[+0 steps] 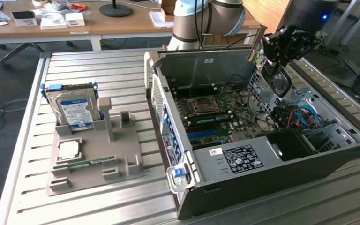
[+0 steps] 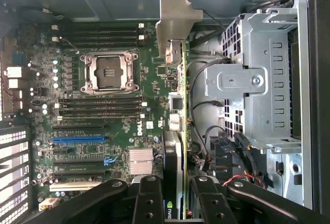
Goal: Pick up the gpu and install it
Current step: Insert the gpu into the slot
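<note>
Black claw (image 1: 279, 58) on the arm is clenched on the gpu (image 1: 279, 80), a thin flat card with a dark face and a round fan, holding it on edge over the open dark grey computer case (image 1: 261, 173). In the exterior view the card hangs at the case's far rim, towards the exterior view's right, above the green motherboard (image 1: 224, 105).

In the wrist view the claw (image 2: 178, 188) has one black finger on each side of the gpu (image 2: 174, 152). The card is seen edge-on, and its silver metal bracket (image 2: 175, 13) is at the end away from the fingers. Below it lies the motherboard (image 2: 154, 69) with its square processor socket (image 2: 109, 72), and a silver perforated drive cage (image 2: 258, 80) stands just beside the card's line.

The case sits on a slatted aluminium desk (image 1: 92, 70). Well apart from it, a grey moulded tray (image 1: 86, 180) carries an upright silver hard drive (image 1: 73, 110) and a narrow green memory stick (image 1: 86, 164).
</note>
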`<state>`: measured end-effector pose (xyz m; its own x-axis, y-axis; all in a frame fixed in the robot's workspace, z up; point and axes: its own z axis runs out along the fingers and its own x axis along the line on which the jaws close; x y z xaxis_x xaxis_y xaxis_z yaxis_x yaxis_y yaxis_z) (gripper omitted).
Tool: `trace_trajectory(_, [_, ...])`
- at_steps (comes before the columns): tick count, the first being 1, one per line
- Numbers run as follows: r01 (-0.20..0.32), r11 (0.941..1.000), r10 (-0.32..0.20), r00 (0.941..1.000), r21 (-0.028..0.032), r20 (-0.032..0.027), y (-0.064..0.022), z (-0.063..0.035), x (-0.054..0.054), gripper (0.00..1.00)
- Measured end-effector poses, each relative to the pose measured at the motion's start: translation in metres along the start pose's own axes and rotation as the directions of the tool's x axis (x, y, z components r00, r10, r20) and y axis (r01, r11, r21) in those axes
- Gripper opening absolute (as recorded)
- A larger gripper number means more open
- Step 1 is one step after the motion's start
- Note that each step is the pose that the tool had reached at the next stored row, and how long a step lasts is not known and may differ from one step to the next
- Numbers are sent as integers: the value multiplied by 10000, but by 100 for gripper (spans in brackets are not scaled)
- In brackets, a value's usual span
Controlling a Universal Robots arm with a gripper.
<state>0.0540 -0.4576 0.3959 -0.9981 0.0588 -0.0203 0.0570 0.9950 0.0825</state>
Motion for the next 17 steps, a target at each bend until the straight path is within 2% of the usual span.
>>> trace_trajectory(9, [138,9999,-138,9999,-3,-11,0,0,1,27])
trace_trajectory(13, [549,9985,-549,9985,-12,-45,0,0,3,27])
trace_trajectory(17, [1074,9942,-1075,9942,-27,-88,0,1,3,27])
